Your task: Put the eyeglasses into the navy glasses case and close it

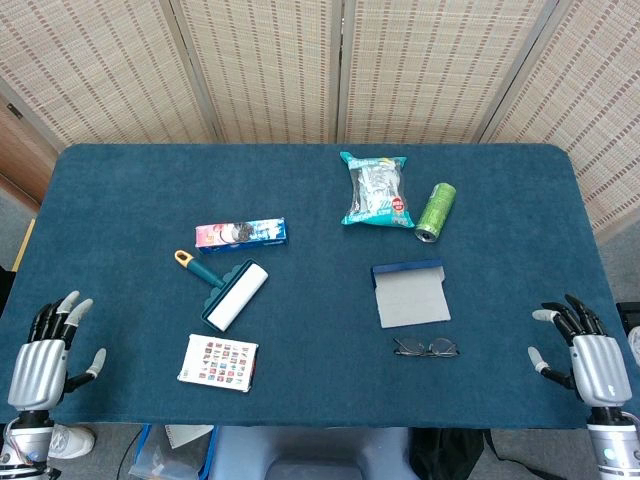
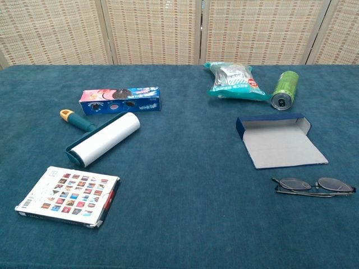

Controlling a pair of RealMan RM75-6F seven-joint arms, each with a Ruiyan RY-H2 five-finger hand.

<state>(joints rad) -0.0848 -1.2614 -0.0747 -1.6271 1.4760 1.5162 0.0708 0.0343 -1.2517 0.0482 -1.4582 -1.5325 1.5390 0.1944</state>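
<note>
Dark-framed folded eyeglasses (image 1: 426, 347) lie on the blue-carpeted worktop (image 1: 310, 200), just in front of the open navy glasses case (image 1: 411, 291), whose grey-lined flap lies flat towards them. The left hand (image 1: 42, 350) and right hand (image 1: 583, 349) hover above the near corners, fingers (image 1: 70, 308) spread wide, holding nothing. Further off lie a green can (image 1: 435, 211), a teal snack bag (image 1: 375, 188), a white lint roller (image 1: 228, 289), a blue biscuit box (image 1: 241, 235) and a picture card pack (image 1: 218, 362).
</note>
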